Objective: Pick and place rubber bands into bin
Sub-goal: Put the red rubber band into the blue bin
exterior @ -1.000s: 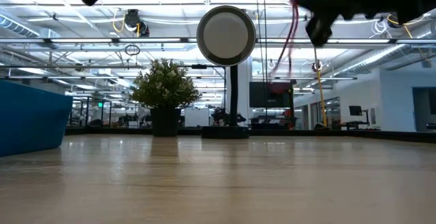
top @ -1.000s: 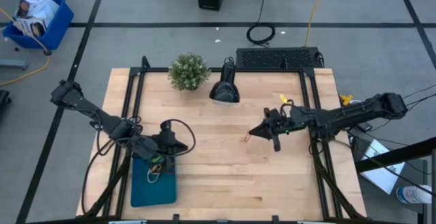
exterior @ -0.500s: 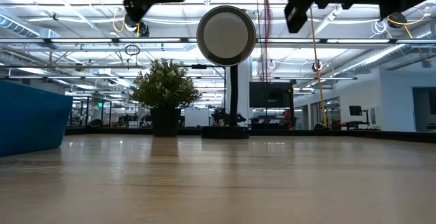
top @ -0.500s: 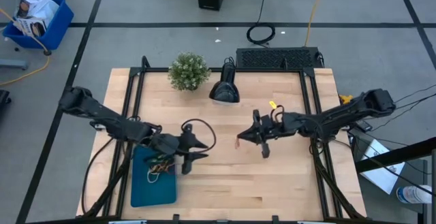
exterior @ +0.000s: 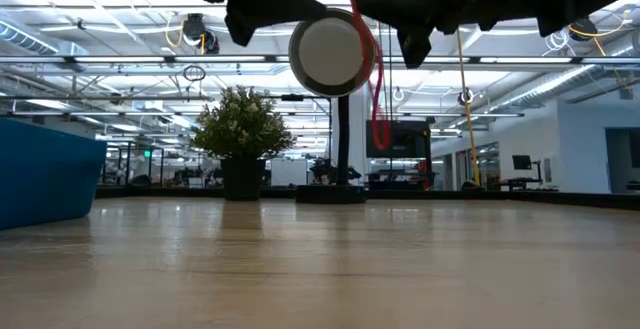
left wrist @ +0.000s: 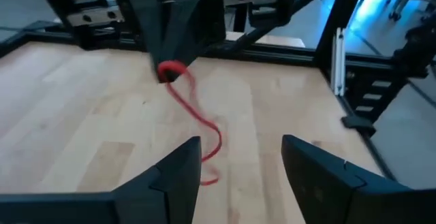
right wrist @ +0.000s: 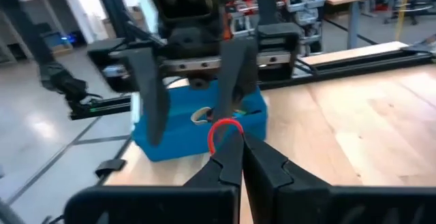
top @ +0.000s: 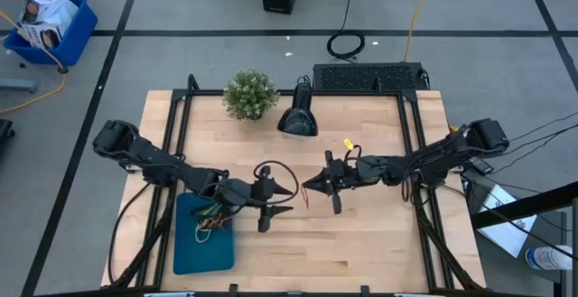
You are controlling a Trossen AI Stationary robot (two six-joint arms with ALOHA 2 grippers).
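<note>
Left claw (top: 278,207) hangs half open and empty above the worktop (top: 361,234), the bin (top: 194,247) with rubber bands (top: 210,216) just behind it. Facing it closely, the right claw (top: 310,187) pinches a red rubber band (exterior: 376,79), which dangles below its tips.

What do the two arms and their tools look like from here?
Both arms are dark, slim and jointed. The left arm carries looping black cable near its tool; the right arm has a small yellow tag near its tool. Each tool has two dark, tapered fingers.
</note>
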